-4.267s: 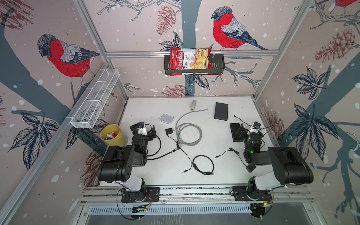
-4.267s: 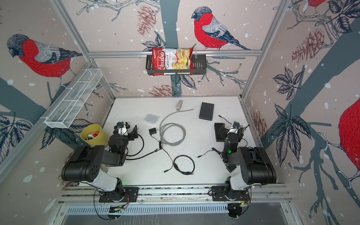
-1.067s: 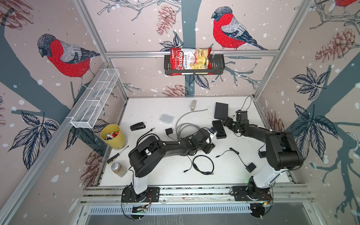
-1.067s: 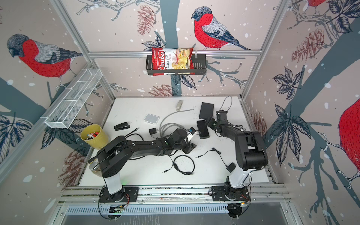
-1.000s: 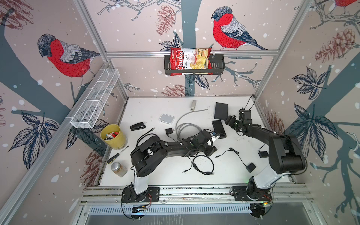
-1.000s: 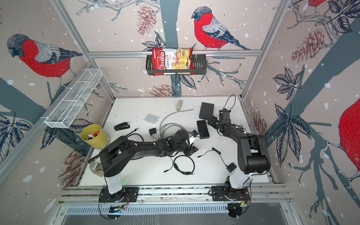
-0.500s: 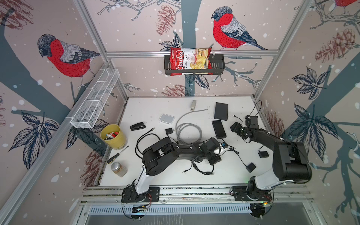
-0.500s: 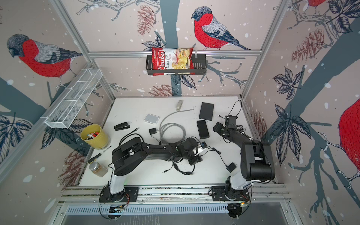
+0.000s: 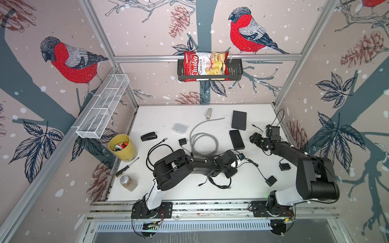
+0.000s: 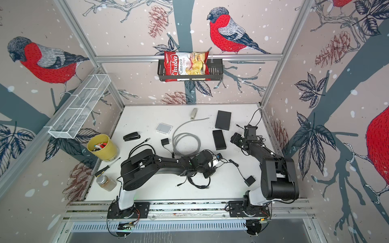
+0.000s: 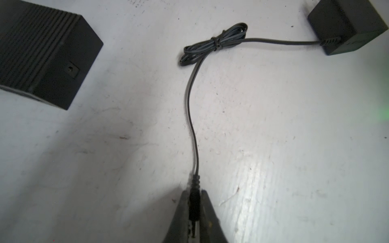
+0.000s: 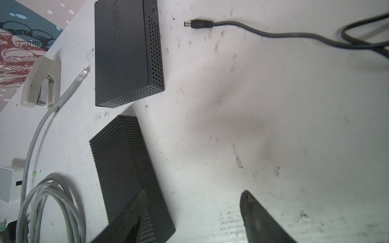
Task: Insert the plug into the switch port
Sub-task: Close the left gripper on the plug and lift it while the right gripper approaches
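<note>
Records the plug pinched lengthwise in the closed left end effector at the tabletop, cable leading forward, places the ribbed switch and its round port ahead and off to one side, and notes the right end effector spread wide, empty, beside that switch.

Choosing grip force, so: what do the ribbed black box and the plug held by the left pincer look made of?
The ribbed black box: likely hard moulded plastic, matte; even ridges, no glare. The plug, clamped in the left pincer: probably rubbery moulded plastic, dull black, with a ringed strain relief.
</note>
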You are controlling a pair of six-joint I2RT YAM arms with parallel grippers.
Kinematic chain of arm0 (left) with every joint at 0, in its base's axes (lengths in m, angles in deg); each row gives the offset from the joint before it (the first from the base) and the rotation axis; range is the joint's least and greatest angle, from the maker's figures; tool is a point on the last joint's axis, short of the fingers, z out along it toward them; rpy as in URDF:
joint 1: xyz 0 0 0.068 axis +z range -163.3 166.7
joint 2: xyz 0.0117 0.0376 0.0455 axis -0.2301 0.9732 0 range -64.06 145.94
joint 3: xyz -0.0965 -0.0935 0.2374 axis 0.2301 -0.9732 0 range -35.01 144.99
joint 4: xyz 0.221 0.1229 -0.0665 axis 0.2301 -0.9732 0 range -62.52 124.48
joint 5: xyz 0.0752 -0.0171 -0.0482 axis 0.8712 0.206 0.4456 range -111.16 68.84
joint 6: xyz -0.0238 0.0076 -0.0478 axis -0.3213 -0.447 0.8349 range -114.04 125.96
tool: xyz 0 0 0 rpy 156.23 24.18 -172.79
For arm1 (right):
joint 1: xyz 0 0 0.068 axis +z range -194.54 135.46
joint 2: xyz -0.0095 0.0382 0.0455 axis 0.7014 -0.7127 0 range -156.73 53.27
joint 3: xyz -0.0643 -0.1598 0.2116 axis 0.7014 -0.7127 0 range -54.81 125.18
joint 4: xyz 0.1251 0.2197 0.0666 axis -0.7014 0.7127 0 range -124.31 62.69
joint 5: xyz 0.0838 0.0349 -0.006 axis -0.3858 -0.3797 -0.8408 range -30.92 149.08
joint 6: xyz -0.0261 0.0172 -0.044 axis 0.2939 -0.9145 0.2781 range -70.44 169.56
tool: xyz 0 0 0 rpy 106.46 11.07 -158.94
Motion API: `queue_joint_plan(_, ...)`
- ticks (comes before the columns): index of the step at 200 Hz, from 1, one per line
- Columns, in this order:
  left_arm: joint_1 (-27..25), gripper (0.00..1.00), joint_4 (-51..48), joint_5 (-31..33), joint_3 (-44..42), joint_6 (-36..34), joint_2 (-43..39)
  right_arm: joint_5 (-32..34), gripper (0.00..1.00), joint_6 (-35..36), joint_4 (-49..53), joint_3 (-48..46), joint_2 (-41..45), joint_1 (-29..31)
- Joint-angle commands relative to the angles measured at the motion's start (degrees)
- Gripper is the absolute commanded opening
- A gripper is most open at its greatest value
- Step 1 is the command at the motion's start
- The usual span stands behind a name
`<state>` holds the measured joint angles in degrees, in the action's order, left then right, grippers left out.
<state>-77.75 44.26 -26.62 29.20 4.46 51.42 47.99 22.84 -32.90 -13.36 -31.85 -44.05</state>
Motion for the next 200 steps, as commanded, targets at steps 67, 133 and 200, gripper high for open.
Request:
queue_joint_plan(67,6.96,0.0,-7.0,-12.98,2.07,-0.93,-4.16,-1.86,0.73,2.78,2.51,-3.4,12.04,5.66)
queue_joint_plan(133,11.75,0.0,-14.19,-22.01,4.49,-6.08,-7.51,-1.52,0.66,3.78,1.95,-11.61,23.25,13.61)
queue_joint_plan(200,19.59,0.0,-19.73,-29.08,8.08,-9.25,-5.47,6.94,0.55,14.32,-6.62,-14.57,28.31,26.23)
